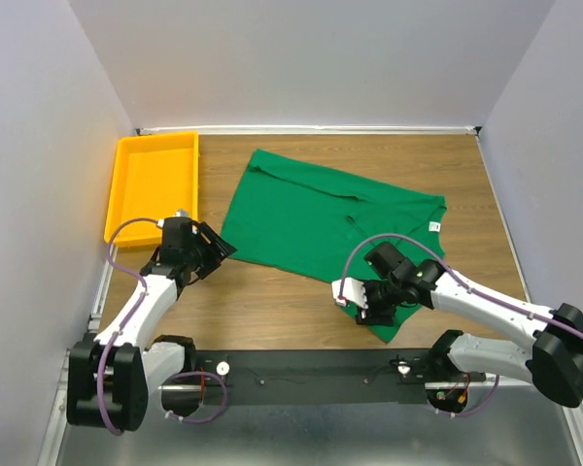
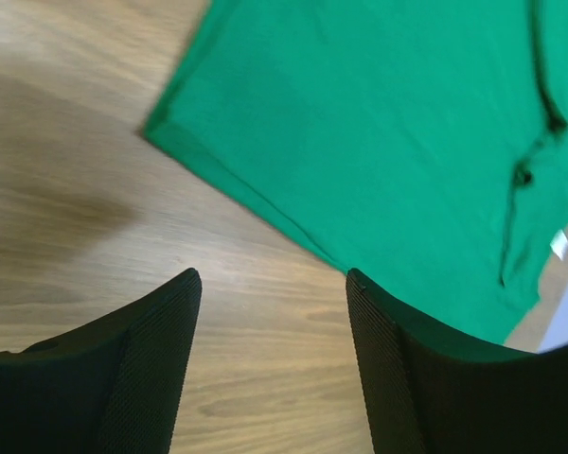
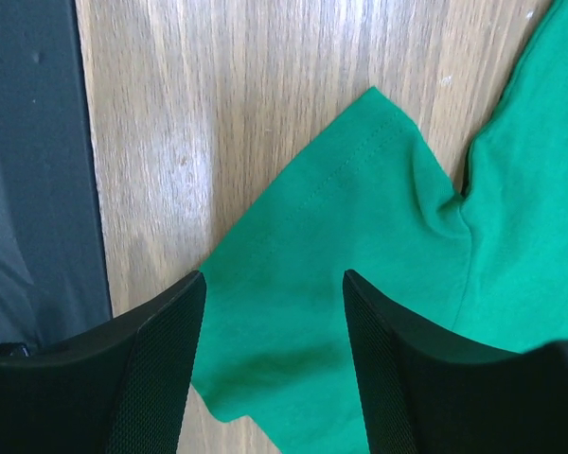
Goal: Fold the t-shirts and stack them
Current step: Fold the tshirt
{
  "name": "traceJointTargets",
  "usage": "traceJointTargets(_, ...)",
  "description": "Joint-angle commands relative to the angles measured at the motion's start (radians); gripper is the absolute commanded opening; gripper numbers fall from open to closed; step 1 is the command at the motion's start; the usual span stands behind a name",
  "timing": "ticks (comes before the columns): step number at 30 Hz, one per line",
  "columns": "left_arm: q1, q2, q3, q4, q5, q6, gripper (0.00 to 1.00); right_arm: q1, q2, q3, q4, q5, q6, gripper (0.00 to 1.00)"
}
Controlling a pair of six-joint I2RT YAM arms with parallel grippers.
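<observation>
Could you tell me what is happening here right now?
A plain green cloth t-shirt lies spread flat on the wooden table, already partly folded. The right gripper is open, hanging over the shirt's near sleeve. The left gripper, also open, hovers over bare wood just beside the shirt. A yellow plastic tray sits at the far left.

One green t-shirt [image 1: 311,209], one yellow tray [image 1: 114,206], one left end effector [image 1: 214,250] and one right end effector [image 1: 365,309].

A plain green t-shirt [image 1: 316,214] lies flat and partly folded, spread across the middle of the surface, white neck tag at its 3 o'clock edge, one sleeve pointing toward 6 o'clock.
</observation>
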Motion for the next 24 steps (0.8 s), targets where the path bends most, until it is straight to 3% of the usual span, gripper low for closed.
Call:
traceJointTargets(1, -0.029, 0.068, 0.01, 0.018, -0.183, -0.098, 0.69, 0.009, 0.001, -0.005, -0.027, 0.03, -0.002, 0.67)
traceJointTargets(9, -0.058, 0.286, 0.071, 0.102, -0.279, -0.149, 0.64, 0.009, 0.009, -0.012, -0.003, 0.057, 0.02, 0.67)
traceJointTargets(13, -0.069, 0.375, 0.106, 0.122, -0.338, -0.16, 0.56, 0.009, -0.003, -0.013, -0.001, 0.061, 0.025, 0.67)
traceJointTargets(16, -0.07, 0.422, 0.119, 0.136, -0.35, -0.154, 0.37, 0.009, -0.002, -0.012, -0.001, 0.06, 0.023, 0.67)
traceJointTargets(17, -0.07, 0.435, 0.12, 0.145, -0.345, -0.148, 0.24, 0.009, -0.003, -0.012, -0.001, 0.06, 0.025, 0.67)
traceJointTargets(18, -0.07, 0.436, 0.119, 0.157, -0.323, -0.143, 0.03, 0.009, -0.005, -0.012, -0.001, 0.06, 0.026, 0.67)
traceJointTargets(24, -0.075, 0.377, 0.108, 0.179, -0.284, -0.085, 0.0, 0.009, -0.005, -0.01, -0.003, 0.055, 0.026, 0.66)
